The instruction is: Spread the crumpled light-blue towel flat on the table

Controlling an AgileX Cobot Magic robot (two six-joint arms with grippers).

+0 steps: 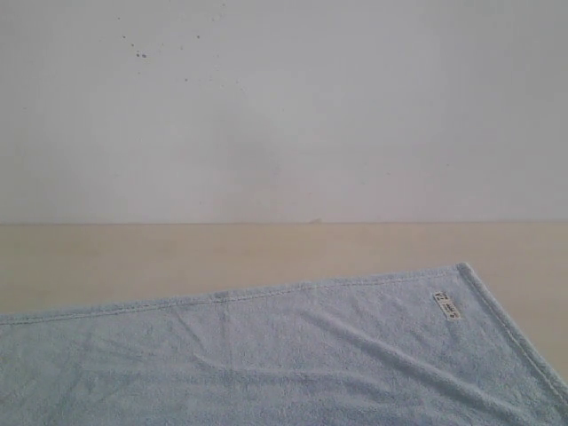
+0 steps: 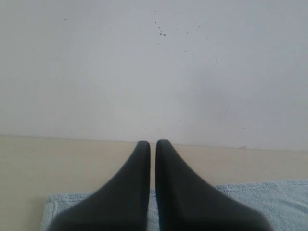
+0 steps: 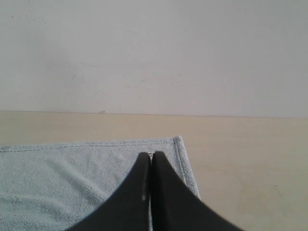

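Note:
The light-blue towel (image 1: 266,355) lies spread out on the beige table (image 1: 133,257), its far hem running across the exterior view and its white tag (image 1: 446,306) near the far right corner. No arm shows in the exterior view. In the left wrist view my left gripper (image 2: 152,143) is shut with nothing between its fingers, raised over the towel (image 2: 269,202) near its far left corner. In the right wrist view my right gripper (image 3: 151,154) is shut and empty, above the towel (image 3: 62,178) near the far right corner, hiding most of the tag.
A white speckled wall (image 1: 284,106) rises behind the table's far edge. Bare table (image 3: 250,163) shows beyond the towel's right hem, and a strip of bare table (image 2: 48,163) lies between the far hem and the wall.

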